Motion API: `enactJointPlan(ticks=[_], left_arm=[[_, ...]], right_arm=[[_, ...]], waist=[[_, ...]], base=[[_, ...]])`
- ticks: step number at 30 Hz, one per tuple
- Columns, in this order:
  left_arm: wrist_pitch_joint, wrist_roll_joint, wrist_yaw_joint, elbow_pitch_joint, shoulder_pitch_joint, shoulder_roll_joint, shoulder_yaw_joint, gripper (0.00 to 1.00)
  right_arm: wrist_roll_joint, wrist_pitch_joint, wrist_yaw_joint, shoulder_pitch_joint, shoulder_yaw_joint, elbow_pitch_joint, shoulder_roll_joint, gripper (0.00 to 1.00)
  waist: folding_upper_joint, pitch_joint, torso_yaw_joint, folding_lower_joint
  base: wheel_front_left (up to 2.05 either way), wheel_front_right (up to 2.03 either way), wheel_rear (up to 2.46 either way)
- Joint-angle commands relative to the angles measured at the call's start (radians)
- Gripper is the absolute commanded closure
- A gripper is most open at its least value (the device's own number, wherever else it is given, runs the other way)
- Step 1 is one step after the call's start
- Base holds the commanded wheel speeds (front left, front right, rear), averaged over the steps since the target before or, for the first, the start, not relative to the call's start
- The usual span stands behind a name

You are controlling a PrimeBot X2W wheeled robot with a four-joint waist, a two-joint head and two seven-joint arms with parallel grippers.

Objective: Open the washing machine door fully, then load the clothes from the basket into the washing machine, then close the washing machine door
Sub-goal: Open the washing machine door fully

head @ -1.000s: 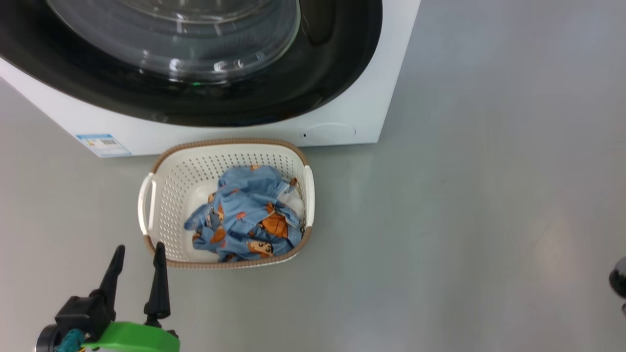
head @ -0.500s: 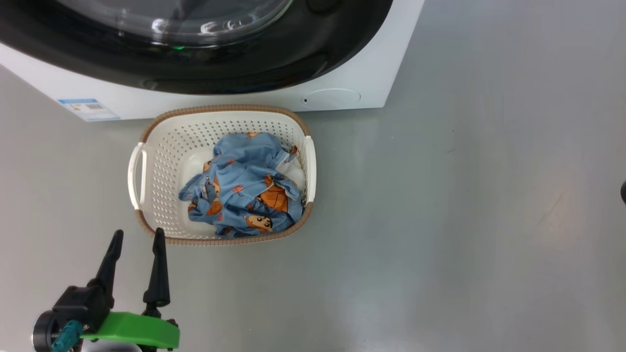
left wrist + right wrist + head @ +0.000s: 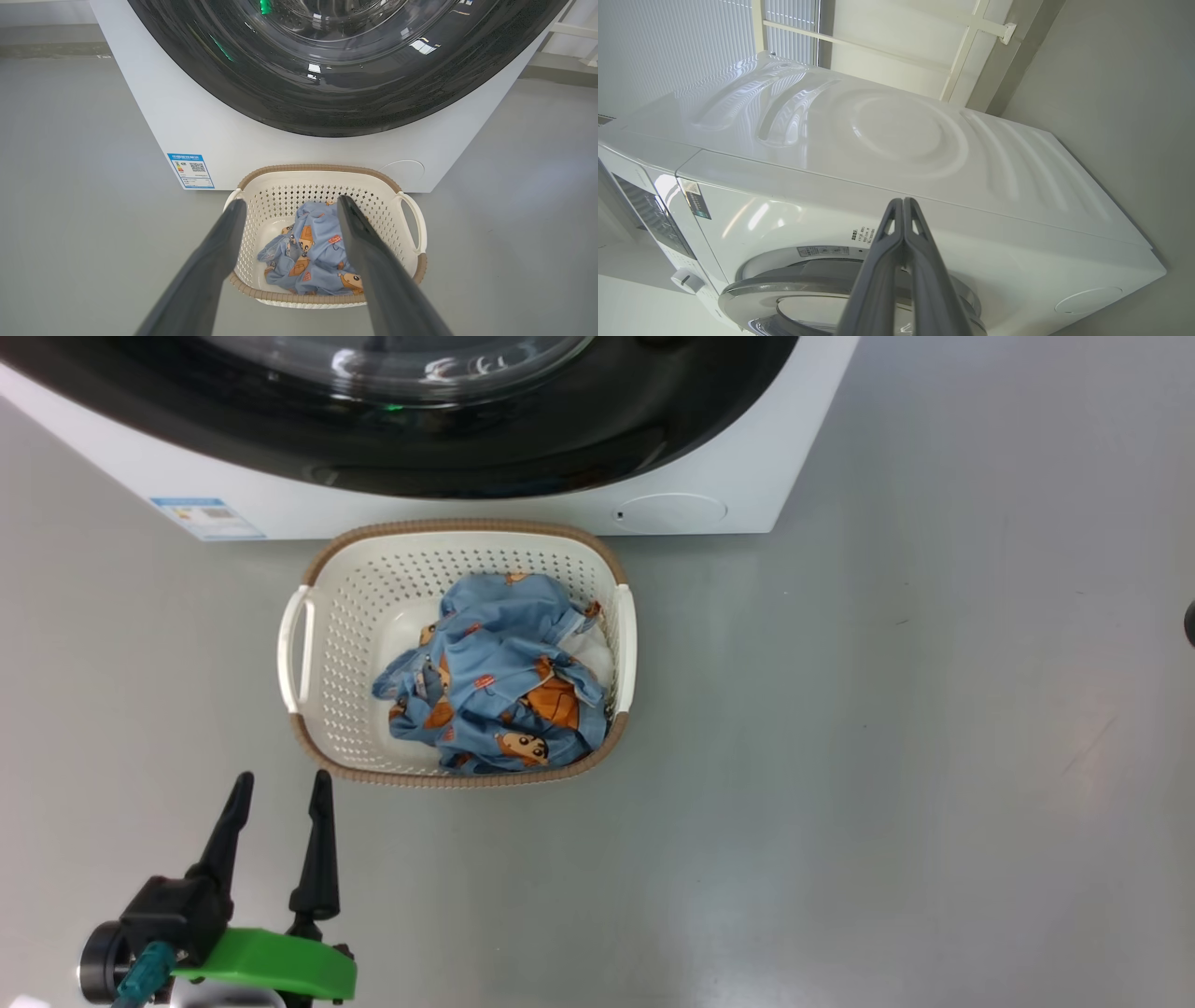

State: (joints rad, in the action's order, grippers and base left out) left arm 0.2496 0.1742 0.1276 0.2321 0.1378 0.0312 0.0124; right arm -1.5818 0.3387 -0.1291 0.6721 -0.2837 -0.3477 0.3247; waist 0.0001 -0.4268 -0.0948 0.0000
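The washing machine (image 3: 523, 513) stands at the top of the head view with its door (image 3: 597, 448) closed, black rim around clear glass. Right in front of it on the floor sits the cream basket (image 3: 341, 644), holding the light blue clothes (image 3: 499, 681). My left gripper (image 3: 283, 786) hovers open and empty just short of the basket's near left corner. In the left wrist view the left gripper (image 3: 292, 205) frames the clothes (image 3: 308, 247) in the basket (image 3: 322, 169) below the door (image 3: 336, 102). My right gripper (image 3: 903, 201) is shut on nothing, aimed at the machine's white body (image 3: 901, 140).
Grey floor (image 3: 887, 756) spreads wide to the right of the basket and machine. A blue energy label (image 3: 207, 517) and a round service cap (image 3: 670, 511) mark the machine's lower front. The control panel (image 3: 649, 214) and a knob (image 3: 684, 280) show in the right wrist view.
The whole head picture has shifted as the camera moved: machine and basket sit higher and further right in it. The left gripper stays open; the clothes lie as before.
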Motion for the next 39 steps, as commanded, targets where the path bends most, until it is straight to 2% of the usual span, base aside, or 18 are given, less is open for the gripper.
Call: enactJointPlan(ticks=[1,19,39], left_arm=[[0.012,0.000,0.003,-0.014,0.019,0.019,-0.024,0.00],[0.012,0.032,-0.001,-0.037,0.009,0.019,-0.024,0.00],[0.012,0.070,-0.044,-0.041,0.036,0.019,-0.005,0.00]], right_arm=[[0.018,0.016,-0.002,0.026,0.028,0.021,0.027,1.00],[0.040,0.068,-0.002,0.211,0.118,0.007,0.062,1.00],[0.049,0.144,-0.002,0.387,0.332,0.066,0.009,1.00]], waist=[[-0.0001,-0.007,-0.012,0.0000],[-0.0001,-0.110,-0.076,0.0000],[-0.0001,-0.184,-0.106,0.0000]], base=[[0.00,0.00,0.00],[0.00,0.00,0.00],[0.00,0.00,0.00]])
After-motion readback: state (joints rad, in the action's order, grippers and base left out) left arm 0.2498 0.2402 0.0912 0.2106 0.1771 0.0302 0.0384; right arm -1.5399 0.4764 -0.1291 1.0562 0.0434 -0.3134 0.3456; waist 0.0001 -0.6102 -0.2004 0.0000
